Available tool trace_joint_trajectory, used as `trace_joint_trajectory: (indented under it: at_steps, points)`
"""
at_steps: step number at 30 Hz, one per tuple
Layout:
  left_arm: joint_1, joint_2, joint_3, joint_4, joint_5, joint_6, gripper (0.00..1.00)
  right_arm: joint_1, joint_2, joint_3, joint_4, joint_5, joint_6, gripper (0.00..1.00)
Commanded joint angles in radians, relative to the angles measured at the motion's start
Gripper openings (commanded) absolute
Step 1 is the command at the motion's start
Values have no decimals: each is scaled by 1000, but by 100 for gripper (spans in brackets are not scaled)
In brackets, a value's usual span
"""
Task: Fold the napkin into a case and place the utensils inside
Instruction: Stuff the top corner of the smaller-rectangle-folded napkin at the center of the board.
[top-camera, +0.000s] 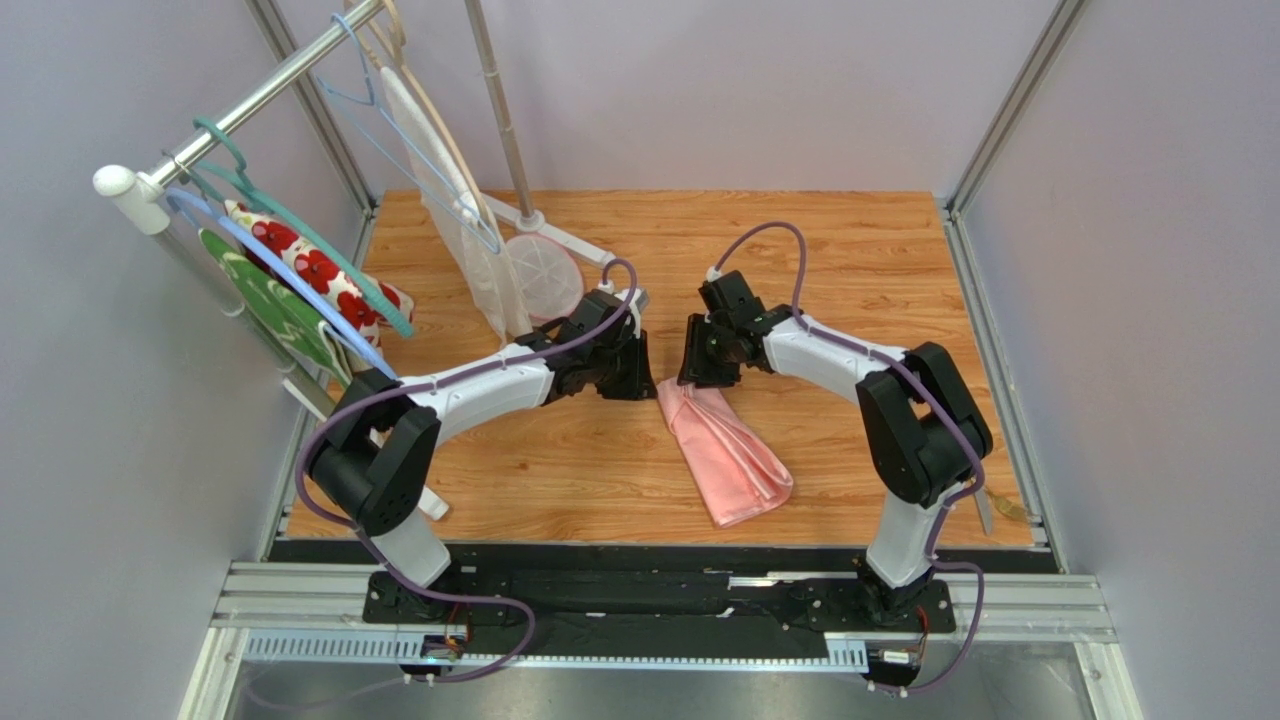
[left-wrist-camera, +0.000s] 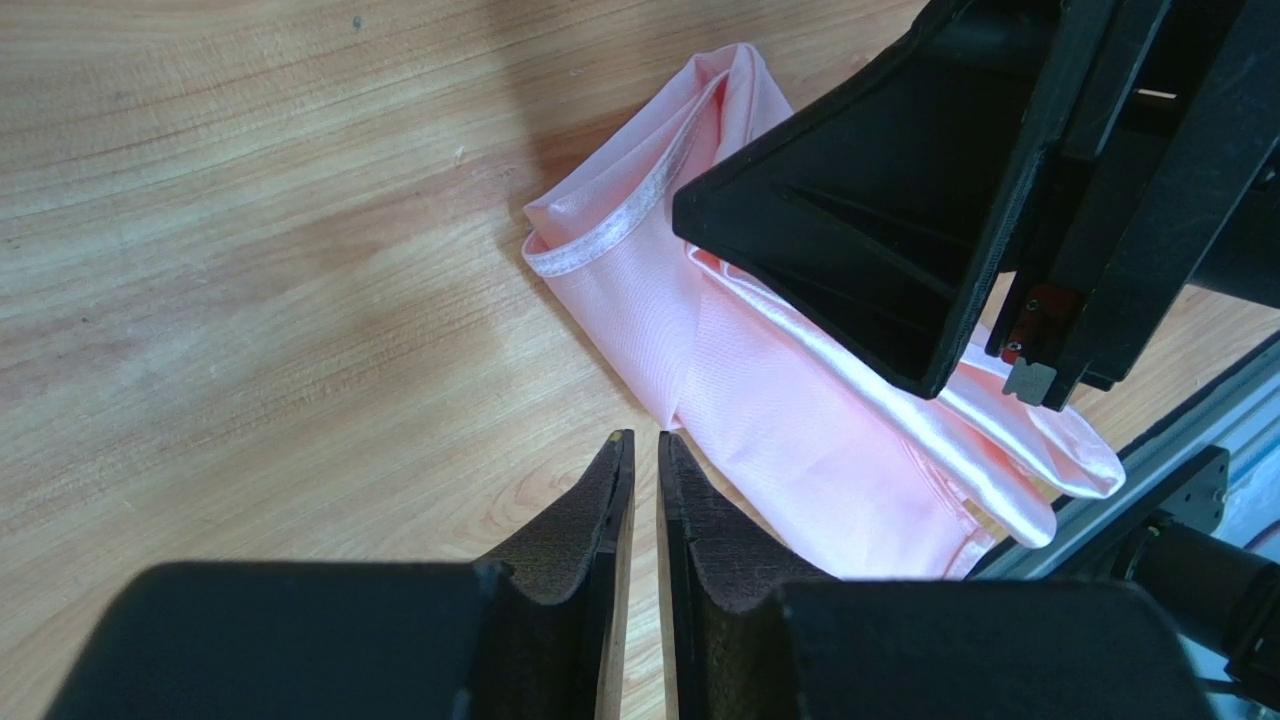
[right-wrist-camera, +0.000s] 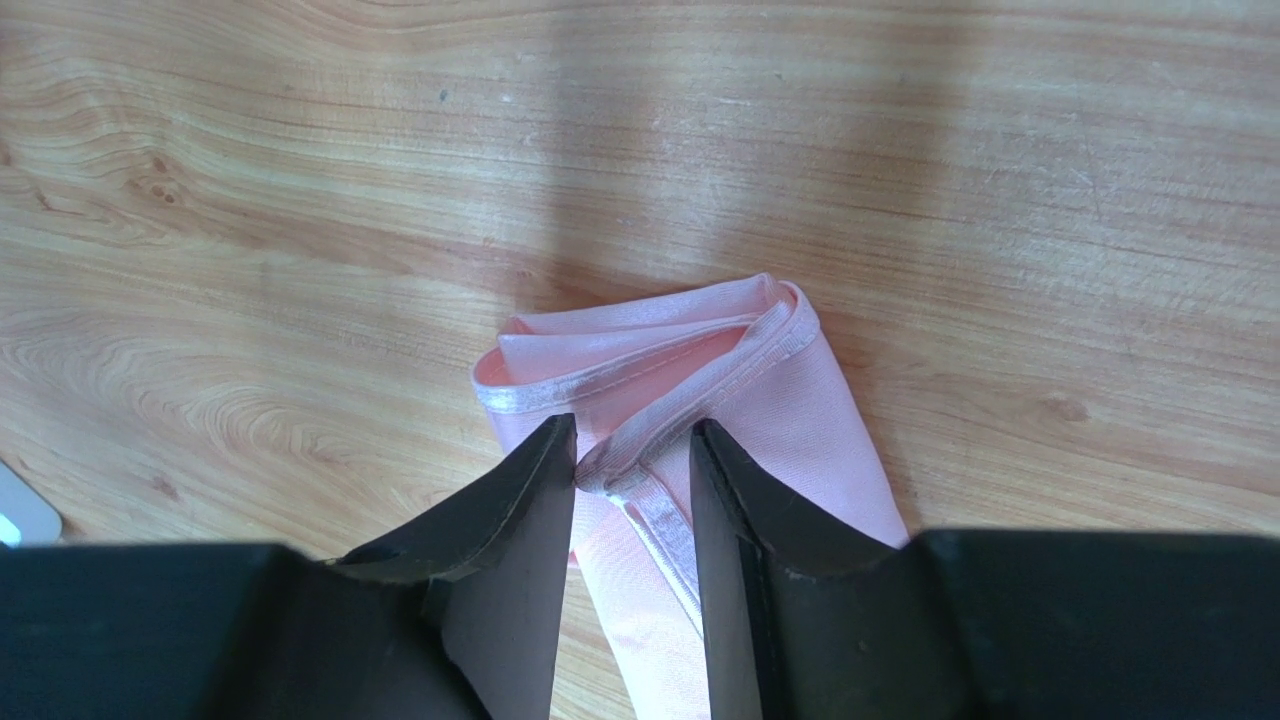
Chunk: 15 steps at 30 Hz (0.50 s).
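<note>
- We see the light-pink napkin (top-camera: 726, 458) as a long, rumpled, glossy strip on the worktop (top-camera: 571, 465).
- Left pincer (left-wrist-camera: 643, 450) clenched, empty, beside it.
- Right pincer (right-wrist-camera: 631, 443) released, straddling its hemmed end.

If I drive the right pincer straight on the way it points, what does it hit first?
Probably the napkin: its folded hem lies between the tips of the open right pincer, with the table just beyond. How close it is, I cannot tell.

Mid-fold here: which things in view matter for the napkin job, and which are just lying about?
Job:
napkin
left gripper
right gripper

Lying about:
hanger rack
red-flowered cloth
green cloth
white hanging cloth
</note>
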<state>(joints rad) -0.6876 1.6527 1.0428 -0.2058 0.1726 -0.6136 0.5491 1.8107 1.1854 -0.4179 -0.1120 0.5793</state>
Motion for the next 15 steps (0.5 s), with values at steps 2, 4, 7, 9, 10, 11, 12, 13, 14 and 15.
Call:
trace_joint_trajectory:
  at_steps: [2,4,7,9,10,11,12,13,14,15]
  points:
    - [-7,13,29,19,-10,14,19,14,7,42,-22,40,7,38]
    - [-7,13,29,17,-13,14,19,15,3,37,-22,41,13,37]
    - [-6,15,31,17,-9,15,19,17,-2,33,-19,34,25,26]
    - [-9,16,30,19,-4,24,24,17,-5,30,-15,28,33,21]
    - [-12,19,29,31,-1,31,26,17,-8,28,-12,28,31,14]
    - [-12,19,29,35,1,34,30,17,-10,29,-9,28,31,10]
    - [-13,22,31,43,5,44,31,17,-11,29,-12,28,33,5]
    - [-18,33,33,63,24,57,32,17,-14,26,-12,29,36,0]
    - [-21,41,37,68,28,69,33,15,-28,22,-12,29,39,0]
    - [-24,48,54,66,27,93,33,14,-36,10,-7,28,40,0]
